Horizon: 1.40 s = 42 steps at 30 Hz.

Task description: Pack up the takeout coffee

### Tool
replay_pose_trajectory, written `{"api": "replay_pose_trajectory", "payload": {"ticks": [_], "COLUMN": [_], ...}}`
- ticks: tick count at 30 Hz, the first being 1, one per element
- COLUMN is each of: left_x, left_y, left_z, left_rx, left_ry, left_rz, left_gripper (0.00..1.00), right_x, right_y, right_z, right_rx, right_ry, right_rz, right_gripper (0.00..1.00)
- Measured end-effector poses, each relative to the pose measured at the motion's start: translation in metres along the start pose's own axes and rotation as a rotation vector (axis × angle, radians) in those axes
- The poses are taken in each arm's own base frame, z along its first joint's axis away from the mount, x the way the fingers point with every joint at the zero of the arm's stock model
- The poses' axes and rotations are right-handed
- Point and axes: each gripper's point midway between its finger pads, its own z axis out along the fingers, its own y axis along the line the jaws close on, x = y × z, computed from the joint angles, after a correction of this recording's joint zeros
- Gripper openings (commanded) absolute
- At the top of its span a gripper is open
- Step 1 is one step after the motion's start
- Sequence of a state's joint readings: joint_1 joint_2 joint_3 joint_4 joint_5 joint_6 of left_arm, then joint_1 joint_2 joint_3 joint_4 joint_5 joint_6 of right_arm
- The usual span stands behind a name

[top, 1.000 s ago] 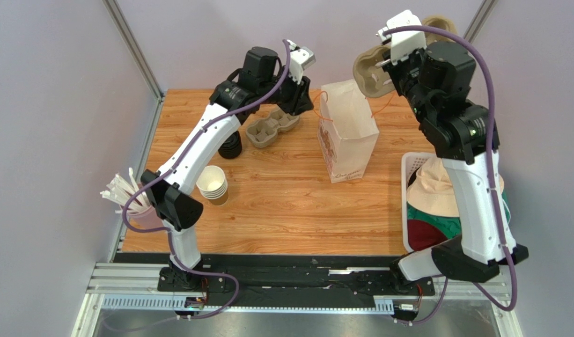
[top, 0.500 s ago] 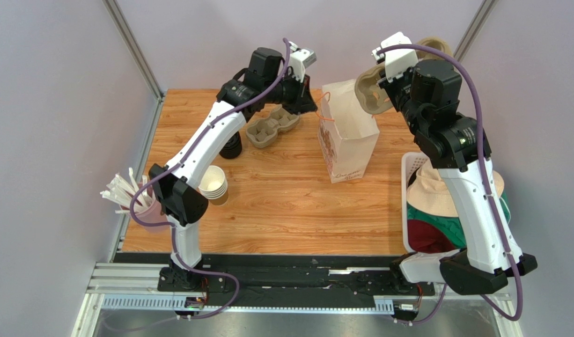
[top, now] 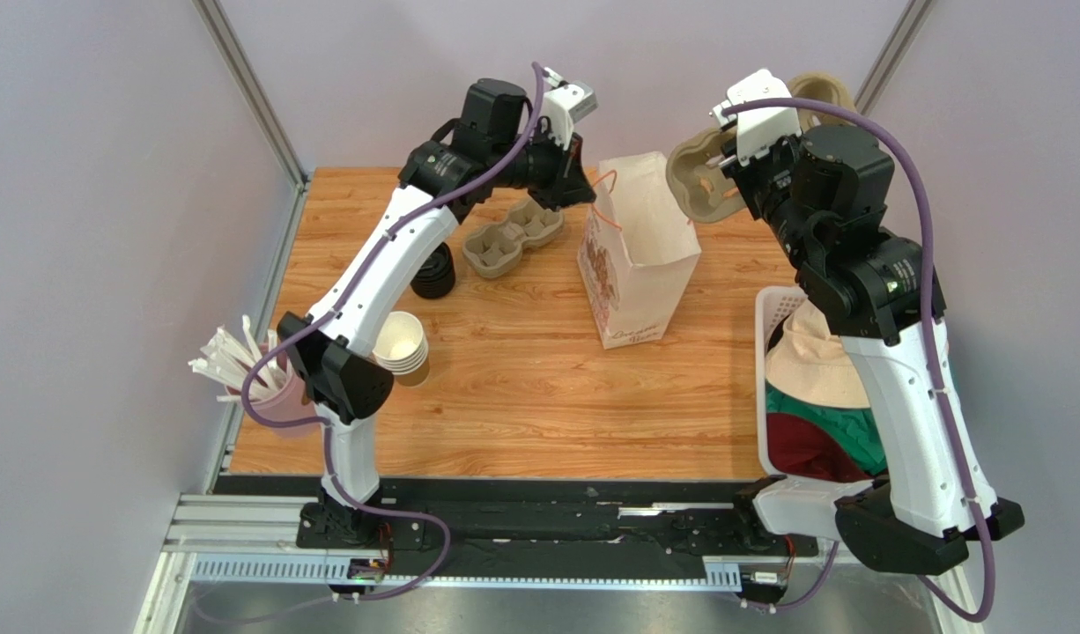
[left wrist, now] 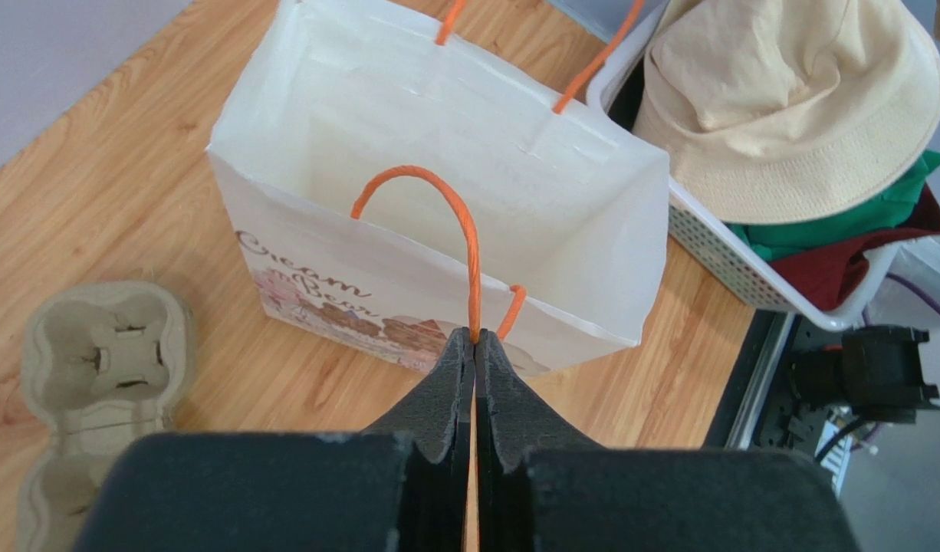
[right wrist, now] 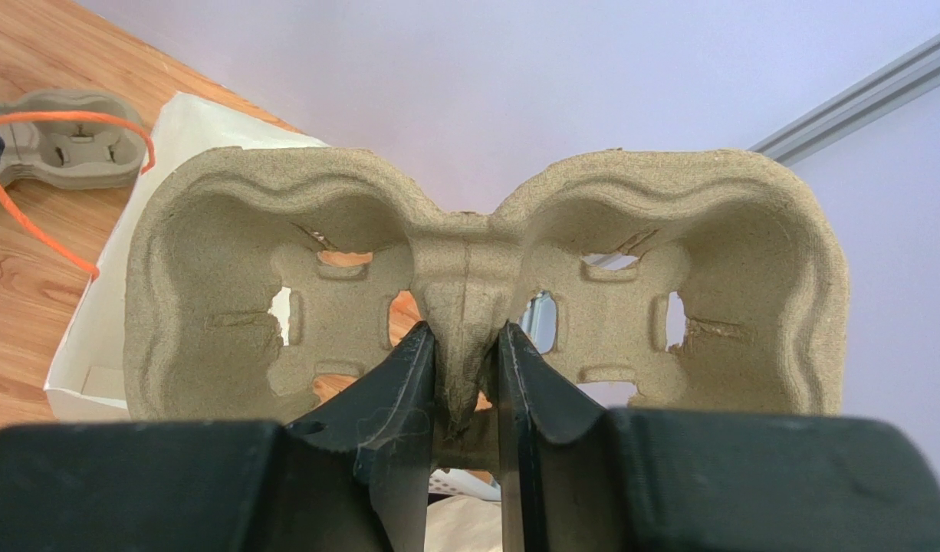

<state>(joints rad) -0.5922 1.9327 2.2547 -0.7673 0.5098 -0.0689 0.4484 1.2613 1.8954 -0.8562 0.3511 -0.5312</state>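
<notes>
Two arms work at the far side of the table (top: 532,383) in the overhead view: the left gripper (top: 585,192) meets the open white paper bag (top: 638,264), while the right gripper (top: 731,165) holds a pulp cup carrier (top: 698,172) aloft beside it; lidless cups (top: 400,346) and black lids (top: 433,275) stand stacked at left. Left wrist view: jaws pinched fully together on the bag's orange handle (left wrist: 472,265), the bag empty inside. Right wrist view: jaws clamp the carrier's central ridge, both wells empty. No lidded takeout coffee appears anywhere, so packing looks barely begun: nothing is in the bag yet.
</notes>
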Motion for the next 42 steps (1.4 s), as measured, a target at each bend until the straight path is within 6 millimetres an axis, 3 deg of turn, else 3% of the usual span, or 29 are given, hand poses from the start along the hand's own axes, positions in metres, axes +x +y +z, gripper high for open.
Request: {"api": "replay_pose_trajectory", "payload": {"ticks": [7,21,34,38,42], "left_x": [0.009,-0.002,-0.003,0.000,0.010], "left_y": [-0.019,-0.077,-0.142,-0.154,-0.153], "left_z": [-0.017,-0.058,-0.100,-0.107,-0.106], "left_rx": [0.071,0.268,0.573,0.664,0.680], "left_ry": [0.046,0.018,-0.006,-0.003,0.017], "left_rz": [0.029,0.075,0.106,0.104,0.135], "left_gripper": [0.00,0.00,0.00,0.00,0.00], "right_x": [-0.004,-0.025,-0.042,-0.040,-0.039], "right_y": [0.002,-0.014,0.010,0.020,0.029], "right_z": [-0.003,-0.027,-0.059,-0.062,-0.065], "right_rx": [-0.024,-0.012,-0.200,-0.256,-0.305], "right_ry": [-0.016,-0.097,-0.203,-0.200,-0.202], "right_rz": [0.001,0.038,0.069,0.072,0.067], "right_gripper": [0.25,0.25,0.25,0.25,0.25]}}
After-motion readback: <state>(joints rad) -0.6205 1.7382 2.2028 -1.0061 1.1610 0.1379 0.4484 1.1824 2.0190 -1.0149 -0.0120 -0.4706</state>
